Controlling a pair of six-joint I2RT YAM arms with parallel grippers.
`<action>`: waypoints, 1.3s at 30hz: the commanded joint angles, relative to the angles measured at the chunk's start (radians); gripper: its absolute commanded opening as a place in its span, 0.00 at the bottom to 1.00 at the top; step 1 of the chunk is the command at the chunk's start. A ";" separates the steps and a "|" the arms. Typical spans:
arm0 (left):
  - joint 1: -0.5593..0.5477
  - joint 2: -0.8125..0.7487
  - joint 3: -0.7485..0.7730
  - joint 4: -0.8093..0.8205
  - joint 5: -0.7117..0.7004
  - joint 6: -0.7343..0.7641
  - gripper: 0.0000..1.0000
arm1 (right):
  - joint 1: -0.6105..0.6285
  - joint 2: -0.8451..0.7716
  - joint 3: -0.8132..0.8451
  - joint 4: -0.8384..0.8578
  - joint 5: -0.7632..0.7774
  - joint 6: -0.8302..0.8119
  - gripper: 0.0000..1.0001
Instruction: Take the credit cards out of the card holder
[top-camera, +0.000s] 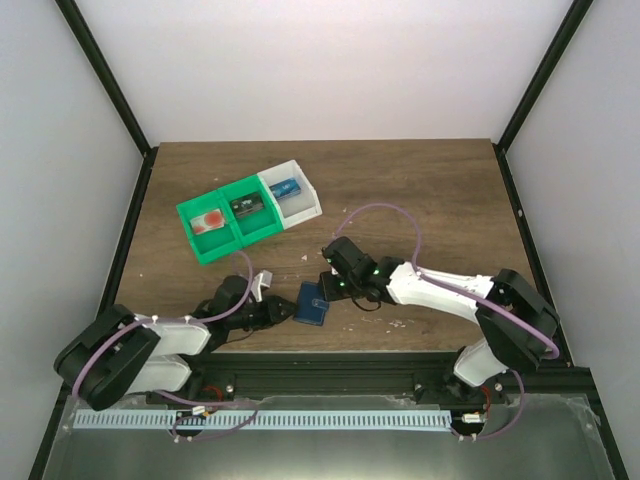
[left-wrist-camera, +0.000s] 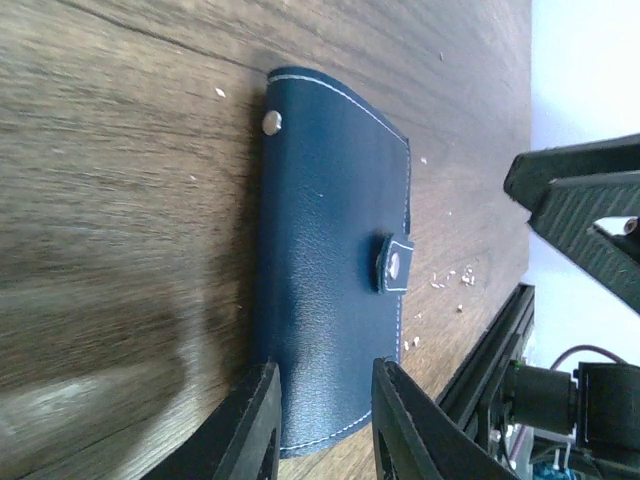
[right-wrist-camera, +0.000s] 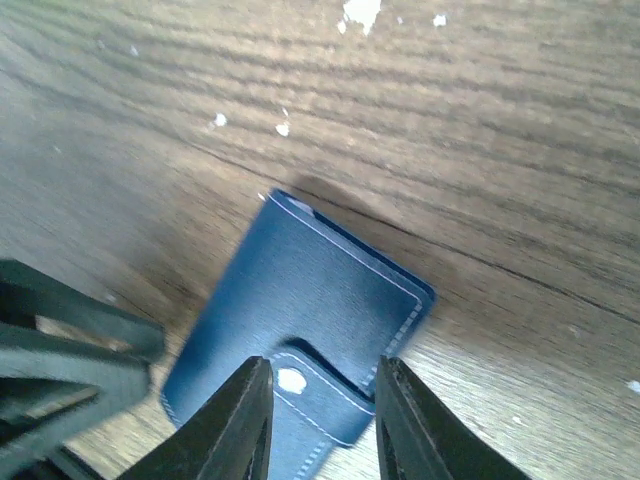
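The card holder (top-camera: 312, 303) lies shut and flat on the wooden table between the two arms. It is navy leather (left-wrist-camera: 330, 290) with white stitching and a snapped tab (right-wrist-camera: 322, 392). The credit cards do not show. My left gripper (top-camera: 284, 313) is at the holder's near-left end. Its jaws (left-wrist-camera: 322, 415) stand a little apart over that end, narrower than the holder, pinching nothing that I can see. My right gripper (top-camera: 331, 286) comes in from the far right. Its jaws (right-wrist-camera: 322, 420) are slightly apart on either side of the tab, and contact is unclear.
A green two-bin tray (top-camera: 197, 238) and a white bin (top-camera: 308, 190) stand at the back left, each holding a small item. Pale crumbs (right-wrist-camera: 283, 128) dot the wood. A black rail (top-camera: 400, 372) runs along the table's near edge.
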 joint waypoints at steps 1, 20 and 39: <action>-0.028 0.054 -0.025 0.188 0.039 -0.072 0.27 | 0.020 0.008 0.053 -0.023 -0.002 0.106 0.31; -0.166 0.242 -0.129 0.632 -0.045 -0.316 0.19 | 0.097 0.099 0.137 -0.107 0.089 -0.009 0.31; -0.009 -0.151 -0.060 0.158 -0.169 -0.201 0.21 | 0.129 0.222 0.145 -0.108 0.126 -0.021 0.29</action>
